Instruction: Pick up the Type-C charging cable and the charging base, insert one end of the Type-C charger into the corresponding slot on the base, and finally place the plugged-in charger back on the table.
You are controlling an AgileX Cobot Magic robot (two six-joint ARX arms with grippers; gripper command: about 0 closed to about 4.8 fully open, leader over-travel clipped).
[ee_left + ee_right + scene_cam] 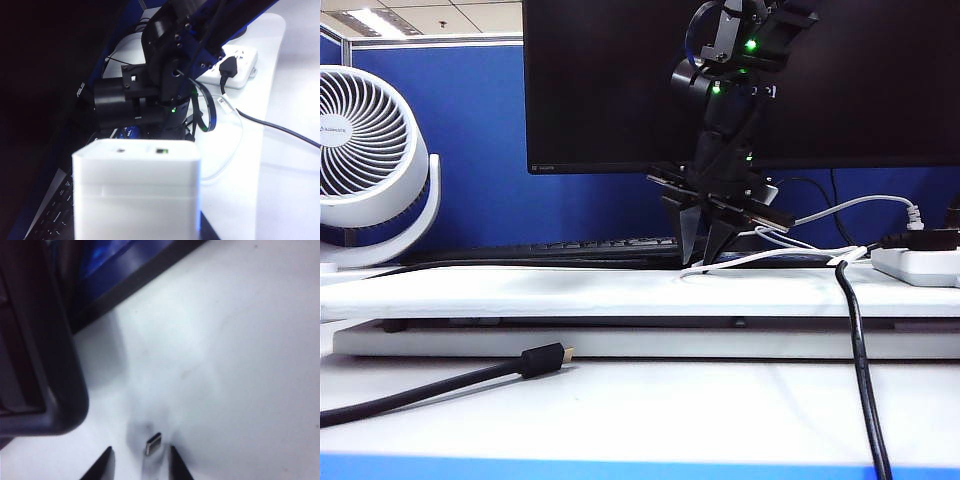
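In the left wrist view the charging base (136, 190), a white block with two small slots on its top face, fills the foreground above the keyboard. My left gripper is shut on it, with the fingers hidden behind the block. My right gripper (140, 447) is open, its dark fingertips on either side of the metal plug (153, 444) of the Type-C charging cable, with gaps on both sides. In the exterior view the right gripper (701, 258) points down at the raised board (520, 290), where the thin white cable (770, 258) trails off to the right.
A white power strip (920, 265) with a black plug sits on the board at the right. A thick black cable (860, 370) hangs over the board's edge. A black gold-tipped plug (545, 358) lies on the table (650, 410). Behind stand a monitor (620, 80), keyboard (590, 245) and fan (365, 150).
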